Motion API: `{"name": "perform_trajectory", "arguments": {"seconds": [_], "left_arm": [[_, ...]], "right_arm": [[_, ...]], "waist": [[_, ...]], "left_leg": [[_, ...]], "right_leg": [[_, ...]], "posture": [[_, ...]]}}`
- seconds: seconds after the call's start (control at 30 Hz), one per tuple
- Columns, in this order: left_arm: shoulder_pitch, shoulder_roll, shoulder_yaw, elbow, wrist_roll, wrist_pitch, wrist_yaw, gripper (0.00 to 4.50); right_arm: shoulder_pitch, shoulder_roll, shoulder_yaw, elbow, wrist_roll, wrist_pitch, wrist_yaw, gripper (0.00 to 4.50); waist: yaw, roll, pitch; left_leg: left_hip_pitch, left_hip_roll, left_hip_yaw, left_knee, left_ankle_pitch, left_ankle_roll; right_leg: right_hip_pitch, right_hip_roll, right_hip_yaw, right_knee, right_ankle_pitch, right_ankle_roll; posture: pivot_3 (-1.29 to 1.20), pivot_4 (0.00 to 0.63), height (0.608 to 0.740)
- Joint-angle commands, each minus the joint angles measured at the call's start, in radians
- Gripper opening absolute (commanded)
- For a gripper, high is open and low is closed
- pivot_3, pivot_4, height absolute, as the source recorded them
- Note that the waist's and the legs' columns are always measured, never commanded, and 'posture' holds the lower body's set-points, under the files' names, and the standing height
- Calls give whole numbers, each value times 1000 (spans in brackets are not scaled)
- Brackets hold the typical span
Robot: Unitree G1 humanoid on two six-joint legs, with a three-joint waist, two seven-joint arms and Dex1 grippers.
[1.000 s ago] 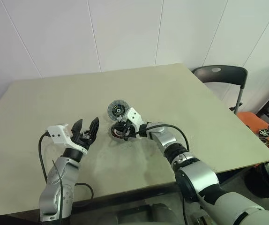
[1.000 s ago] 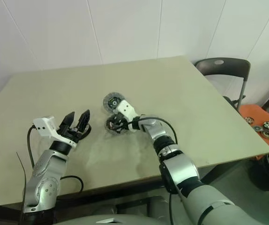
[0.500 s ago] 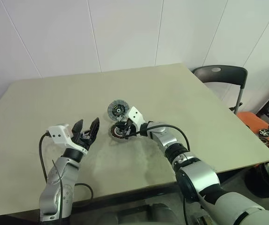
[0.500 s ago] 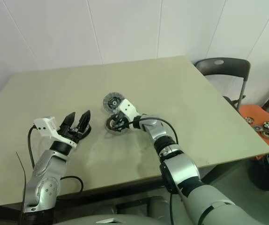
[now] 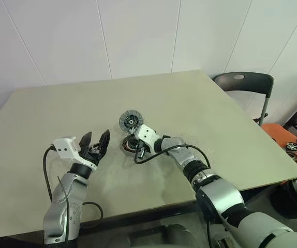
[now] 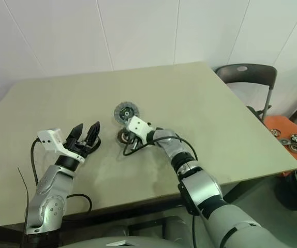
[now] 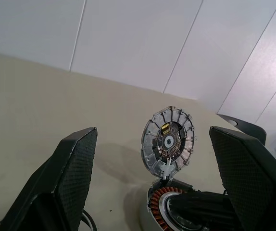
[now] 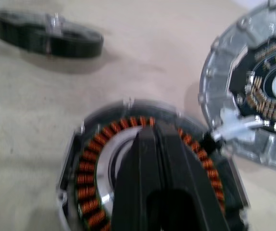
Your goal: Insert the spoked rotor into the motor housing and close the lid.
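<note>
In the left eye view, a pale green table (image 5: 216, 124) is seen from above against a white panelled wall. Near the table's middle the lid (image 5: 130, 121), a flat round grey disc with a dark inner ring, stands on its edge. Just in front of it sits the motor housing (image 5: 127, 145), partly covered by the right gripper (image 5: 136, 146), which is reached in from the right with its white wrist block above the housing. The left gripper (image 5: 95, 143) is held above the table to the left of the housing, apart from it, with its two black fingers spread wide and nothing between them. A dark chair (image 5: 244, 85) is placed beyond the table's far right corner.

In the left wrist view, the lid (image 7: 168, 141) is framed between the two widely parted fingers (image 7: 73, 168), and the copper windings of the housing (image 7: 164, 207) are seen just in front of it.

In the right wrist view, the right gripper's fingers (image 8: 169, 168) are pressed together, closed on nothing, with their tips set over the dark centre of the motor housing (image 8: 92, 173) inside its ring of copper-brown windings. The lid (image 8: 253, 86) stands just beside the housing, a small white connector bridging the two rims. The spoked rotor (image 8: 46, 33) is seen edge-on as a thin dark band on the table, apart from the housing.
</note>
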Motion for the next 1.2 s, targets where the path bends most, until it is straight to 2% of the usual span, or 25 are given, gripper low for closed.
{"name": "perform_trajectory", "arguments": {"seconds": [0.03,0.47,0.7,1.1,1.2], "left_arm": [[-9,6,5,-17,3,-13,-2,3994],[-11,14,6,-16,0,-6,-6,3994],[-17,16,3,-12,-2,-1,-6,3994],[-20,15,7,-13,-1,1,-4,3994],[-19,20,13,-14,-4,-1,-8,3994]], "right_arm": [[-11,-2,2,16,-13,-10,-30,26],[-2,5,4,24,-15,-2,-52,26],[-25,25,-54,34,29,113,-110,26],[-15,17,6,22,-25,73,-110,26],[-23,17,-18,-1,-1,-3,-124,26]], "waist": [[0,0,0],[-1,0,0],[-1,0,0],[-2,0,0],[-2,0,0]], "left_leg": [[0,0,0,0,0,0],[1,0,0,0,0,0],[1,0,0,0,0,0],[1,0,0,0,0,0],[1,0,0,0,0,0]], "right_leg": [[1,0,0,0,0,0],[4,1,0,1,-3,0],[4,1,0,2,-3,0],[4,1,0,2,-4,0],[4,1,0,2,-4,0]], "posture": [[0,0,740],[0,0,740],[0,0,740],[0,0,740],[0,0,740]]}}
